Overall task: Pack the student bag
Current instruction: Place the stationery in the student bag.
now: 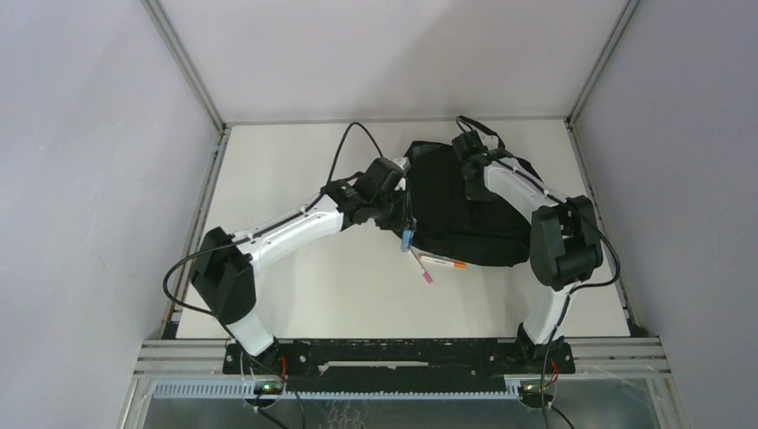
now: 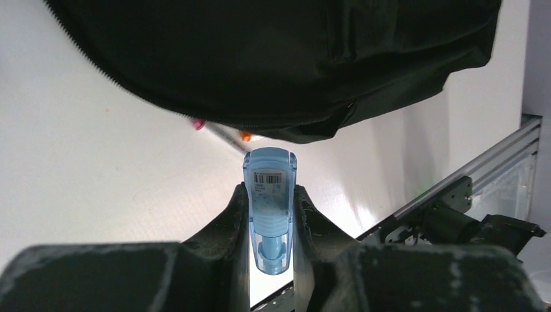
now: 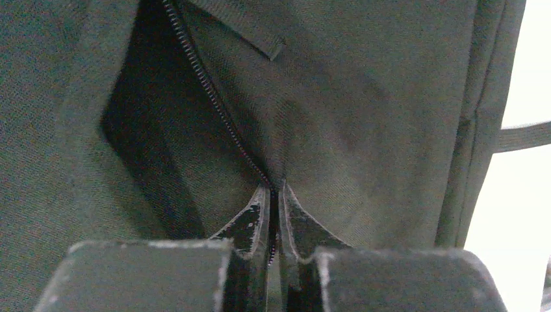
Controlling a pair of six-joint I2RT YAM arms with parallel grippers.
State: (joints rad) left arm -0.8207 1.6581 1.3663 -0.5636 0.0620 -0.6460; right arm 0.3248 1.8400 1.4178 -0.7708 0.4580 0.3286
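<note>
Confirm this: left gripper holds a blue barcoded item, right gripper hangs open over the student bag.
Wrong on the right gripper: the right wrist view shows it pinched shut on the student bag at its zipper edge, not open. The left gripper holds the blue barcoded item.

Black student bag (image 1: 444, 213); pale-blue barcoded tube (image 2: 269, 214); white table (image 1: 340, 286); pink-tipped pen (image 1: 421, 269); orange-tipped pen (image 1: 444, 262).

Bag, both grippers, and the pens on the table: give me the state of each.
Bag: slumped on the table, zip open.
Left gripper: shut on a blue item, beside the bag.
Right gripper: shut on the bag at its zip.
Pink pen: lying flat by the bag.
Orange pen: lying flat by the bag.
</note>
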